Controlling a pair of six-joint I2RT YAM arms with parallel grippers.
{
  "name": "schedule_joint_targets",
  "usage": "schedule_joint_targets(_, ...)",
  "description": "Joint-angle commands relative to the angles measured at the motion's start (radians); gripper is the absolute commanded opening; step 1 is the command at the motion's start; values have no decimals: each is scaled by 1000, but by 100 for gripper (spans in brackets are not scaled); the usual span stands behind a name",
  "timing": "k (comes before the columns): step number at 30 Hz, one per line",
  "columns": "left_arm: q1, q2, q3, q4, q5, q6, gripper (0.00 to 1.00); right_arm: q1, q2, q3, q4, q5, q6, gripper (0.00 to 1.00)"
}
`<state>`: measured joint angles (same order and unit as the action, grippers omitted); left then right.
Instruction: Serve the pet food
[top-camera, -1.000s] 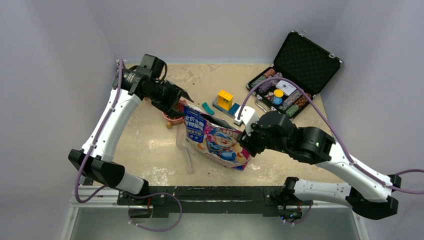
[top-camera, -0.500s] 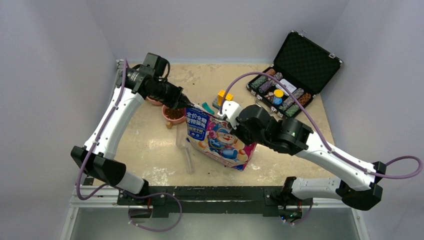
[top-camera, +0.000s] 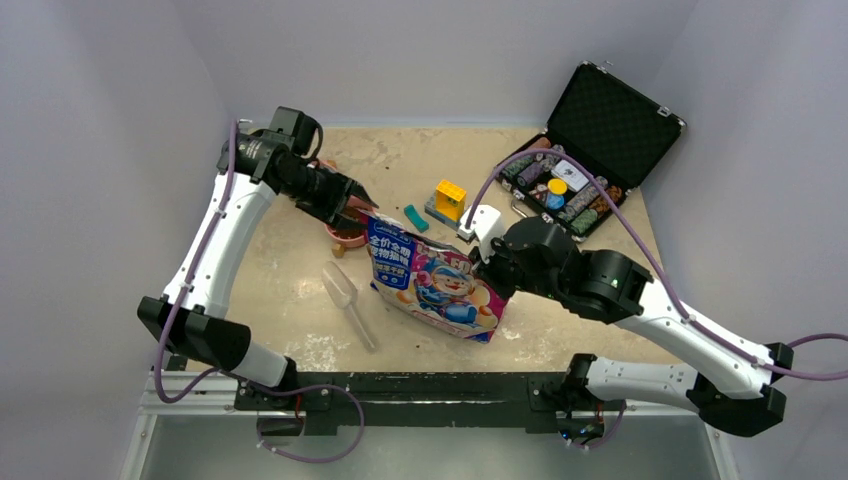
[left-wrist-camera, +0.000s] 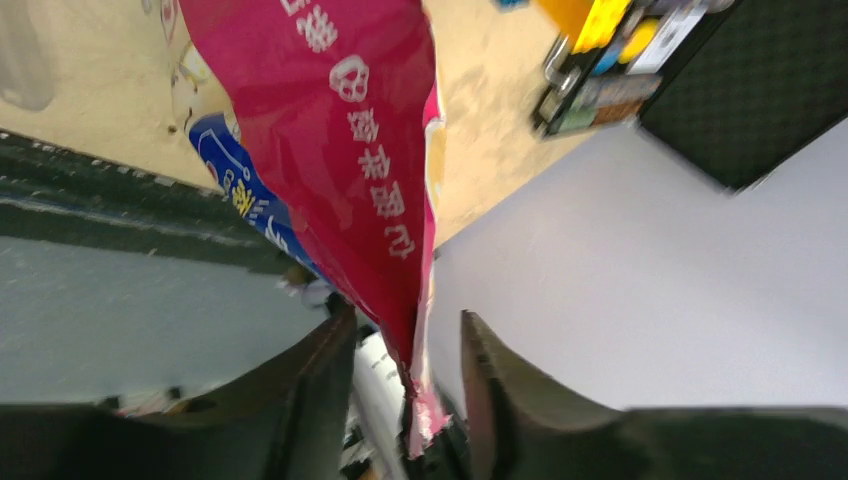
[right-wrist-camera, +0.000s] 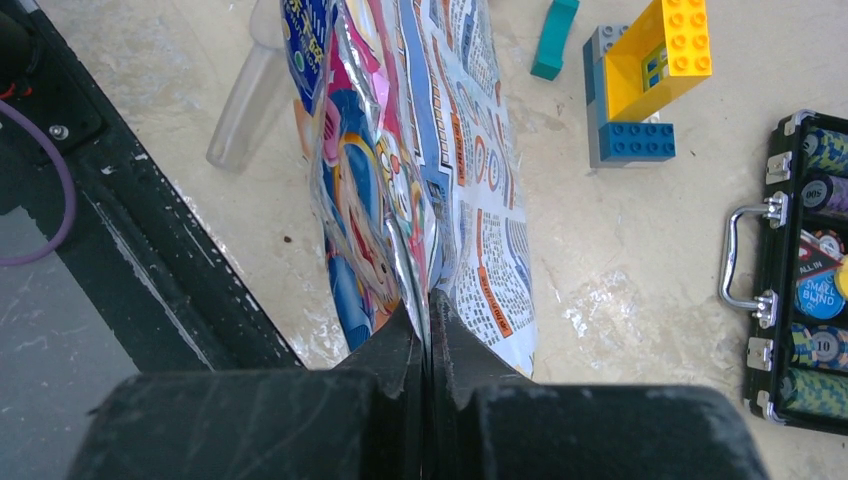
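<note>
The glossy pink-and-blue pet food bag (top-camera: 435, 280) stands tilted at the table's middle; the pellets inside it are hidden. My right gripper (top-camera: 483, 268) is shut on the bag's right edge, and in the right wrist view its jaws (right-wrist-camera: 430, 300) pinch the foil seam of the bag (right-wrist-camera: 400, 150). My left gripper (top-camera: 368, 207) is at the bag's top left corner. In the left wrist view the left gripper (left-wrist-camera: 408, 318) stands open, and the bag's torn pink edge (left-wrist-camera: 350, 150) hangs loose between the fingers. A pink bowl (top-camera: 345, 237) sits just under the left gripper, mostly covered.
A clear plastic scoop (top-camera: 343, 295) lies left of the bag, its handle toward the near edge. Toy bricks (top-camera: 450, 198) and a teal piece (top-camera: 416, 217) lie behind the bag. An open black case of poker chips (top-camera: 570, 192) stands at the back right.
My right gripper has closed on the bag's edge. The left gripper's jaws have parted around the bag's corner. The scoop has slid left, out from beside the bag.
</note>
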<state>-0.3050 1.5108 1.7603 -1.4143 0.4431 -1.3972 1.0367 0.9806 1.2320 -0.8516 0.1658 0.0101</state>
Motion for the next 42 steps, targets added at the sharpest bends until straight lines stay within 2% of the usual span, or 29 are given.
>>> schedule_joint_targets(1,-20,-58,-4,86,-86,-26,56,-5,54,123,-104,-18,-52,17)
schedule_joint_targets(3,-71,-57,-5,92,-74,-46,60,-4,94,151,-98,-30,-68,28)
schedule_joint_targets(6,-132,-56,-36,137,-70,-89,61,-4,145,193,-91,-10,-97,35)
schedule_joint_targets(13,-206,7,-5,149,-70,-107,58,-3,250,279,-98,-34,-150,36)
schedule_joint_targets(17,-206,4,-35,159,-109,-103,51,-2,277,271,-99,68,-150,32)
schedule_joint_targets(18,-200,3,-48,170,-117,-103,42,-3,268,258,-99,88,-148,25)
schedule_joint_targets(20,-166,2,-77,209,-111,-97,6,-3,233,226,-106,114,-141,0)
schedule_joint_targets(21,-140,-2,-87,216,-102,-100,0,-2,206,202,-116,133,-135,0)
schedule_joint_targets(23,-74,-29,-86,228,-99,-108,0,-2,123,134,-137,127,-113,0)
schedule_joint_targets(26,21,-59,-7,121,-135,-92,0,-3,-64,-1,-92,71,-49,0)
schedule_joint_targets(28,69,-51,30,66,-115,-50,0,-4,-123,-40,-95,49,13,0)
schedule_joint_targets(33,33,-40,10,34,-86,-24,0,-4,-79,-12,-62,34,38,0)
schedule_joint_targets(36,14,-85,-73,137,-45,-62,0,-4,14,86,-67,8,-4,0)
schedule_joint_targets(37,3,-98,-102,188,-29,-81,4,-4,47,114,-73,18,-28,0)
schedule_joint_targets(38,-18,-103,-116,207,-24,-99,23,-3,80,135,-74,23,-48,0)
schedule_joint_targets(39,-41,-98,-111,206,-23,-103,37,-3,111,158,-75,9,-55,9)
schedule_joint_targets(40,-73,-86,-99,201,-23,-106,45,-2,136,178,-77,-3,-60,17)
schedule_joint_targets(42,-132,-58,-80,197,-13,-114,52,4,175,210,-74,-16,-72,26)
